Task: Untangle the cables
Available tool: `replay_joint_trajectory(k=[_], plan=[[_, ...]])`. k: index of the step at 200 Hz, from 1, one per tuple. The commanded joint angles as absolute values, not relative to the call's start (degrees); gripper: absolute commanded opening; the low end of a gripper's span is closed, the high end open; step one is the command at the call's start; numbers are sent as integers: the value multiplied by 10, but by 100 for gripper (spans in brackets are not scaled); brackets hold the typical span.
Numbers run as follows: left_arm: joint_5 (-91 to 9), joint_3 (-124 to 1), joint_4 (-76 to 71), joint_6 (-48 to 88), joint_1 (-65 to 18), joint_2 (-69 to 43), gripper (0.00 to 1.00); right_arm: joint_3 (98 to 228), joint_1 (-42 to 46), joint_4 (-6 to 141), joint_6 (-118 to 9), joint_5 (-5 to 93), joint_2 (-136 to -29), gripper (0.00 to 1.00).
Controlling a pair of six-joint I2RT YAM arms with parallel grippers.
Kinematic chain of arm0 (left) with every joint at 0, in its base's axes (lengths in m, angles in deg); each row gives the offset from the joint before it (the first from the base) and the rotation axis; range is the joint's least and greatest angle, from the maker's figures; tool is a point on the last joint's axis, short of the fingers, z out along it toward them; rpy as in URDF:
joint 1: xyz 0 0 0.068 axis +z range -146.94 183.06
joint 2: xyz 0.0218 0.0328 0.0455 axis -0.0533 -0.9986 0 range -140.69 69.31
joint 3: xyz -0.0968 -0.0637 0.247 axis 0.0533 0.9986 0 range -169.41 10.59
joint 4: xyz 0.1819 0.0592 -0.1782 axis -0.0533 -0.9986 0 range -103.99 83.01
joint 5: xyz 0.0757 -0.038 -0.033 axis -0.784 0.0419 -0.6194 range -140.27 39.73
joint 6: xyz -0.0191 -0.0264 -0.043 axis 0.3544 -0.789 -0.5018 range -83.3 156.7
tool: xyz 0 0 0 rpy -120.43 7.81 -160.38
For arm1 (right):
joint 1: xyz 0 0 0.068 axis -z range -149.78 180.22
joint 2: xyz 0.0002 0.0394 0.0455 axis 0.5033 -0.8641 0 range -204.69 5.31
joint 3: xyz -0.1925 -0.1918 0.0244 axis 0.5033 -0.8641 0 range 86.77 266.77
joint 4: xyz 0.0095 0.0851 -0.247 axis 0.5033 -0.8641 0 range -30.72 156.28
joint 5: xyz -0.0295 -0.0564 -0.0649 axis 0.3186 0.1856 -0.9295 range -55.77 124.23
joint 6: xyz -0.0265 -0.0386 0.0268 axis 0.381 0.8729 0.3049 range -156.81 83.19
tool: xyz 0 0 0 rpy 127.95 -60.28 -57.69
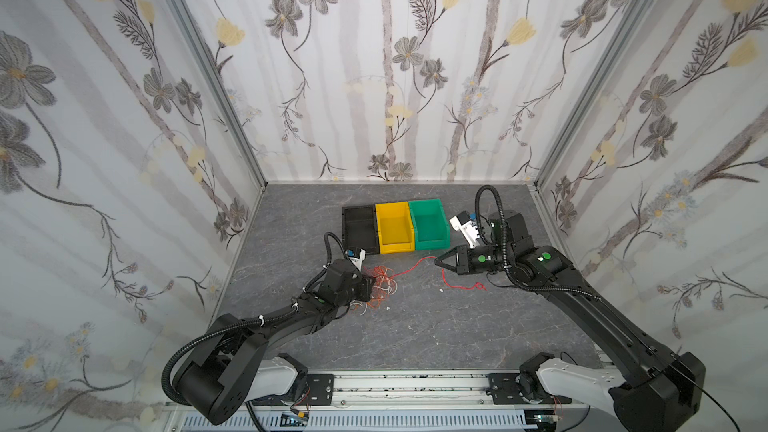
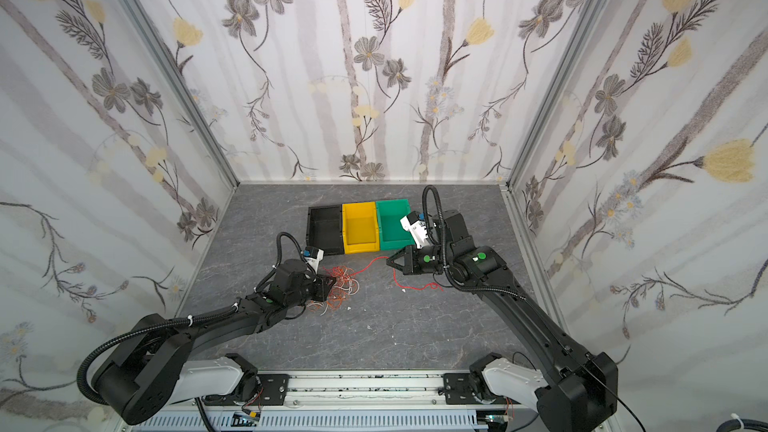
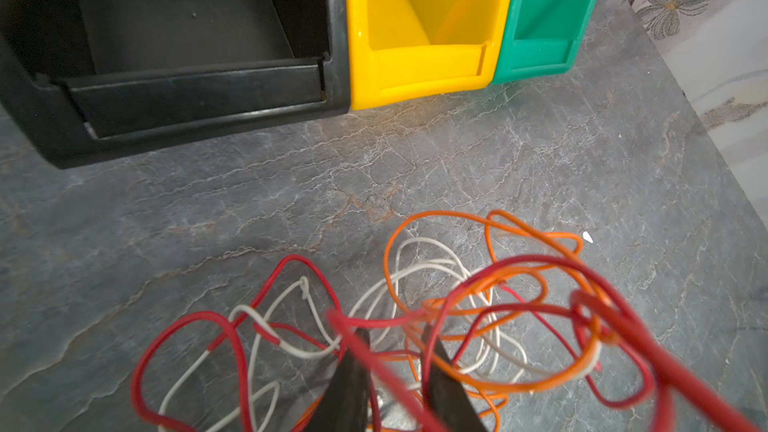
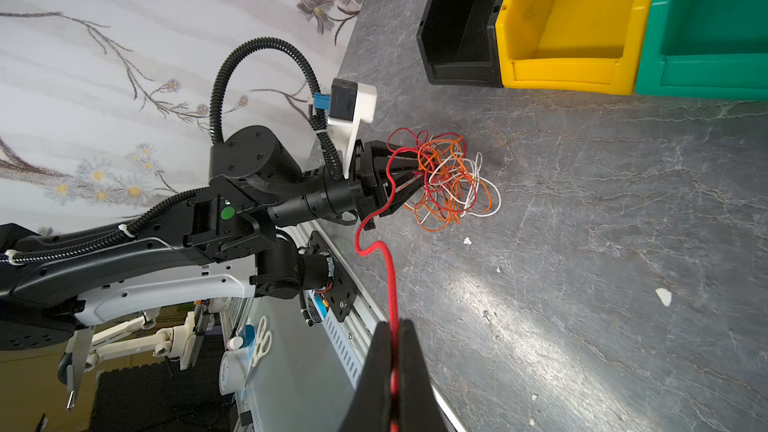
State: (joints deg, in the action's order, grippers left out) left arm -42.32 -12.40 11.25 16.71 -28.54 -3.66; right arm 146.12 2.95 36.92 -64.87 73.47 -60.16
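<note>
Grey marbled tabletop [image 1: 415, 326]. Tangle of thin red, orange and white cables [image 1: 380, 284]: near black plastic bin [image 1: 359, 228], before its open front. Left gripper [image 3: 392, 332]: buried in tangle, grip unclear. Right gripper [image 4: 392, 326]: pinched together on one red cable strand [image 4: 388, 276].

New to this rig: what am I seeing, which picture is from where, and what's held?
Two robot arms work at a grey table. Two near-identical pictures look down from above; the others come from cameras on each wrist. On the table: tangled red, orange and white cables, plus a black bin, yellow bin and green bin. The right gripper is shut on one red cable leading from the tangle. The left gripper reaches into the tangle; its grip is unclear.
</note>
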Motion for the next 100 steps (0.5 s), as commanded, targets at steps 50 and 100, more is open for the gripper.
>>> replay_joint_trajectory(k=[50,100], plan=[[-457,-111,87,140,-265,13,0,1426,100,375,-651,761,-561,0],[-462,-112,31,111,-232,27,0,1410,144,385,-659,776,-547,0]])
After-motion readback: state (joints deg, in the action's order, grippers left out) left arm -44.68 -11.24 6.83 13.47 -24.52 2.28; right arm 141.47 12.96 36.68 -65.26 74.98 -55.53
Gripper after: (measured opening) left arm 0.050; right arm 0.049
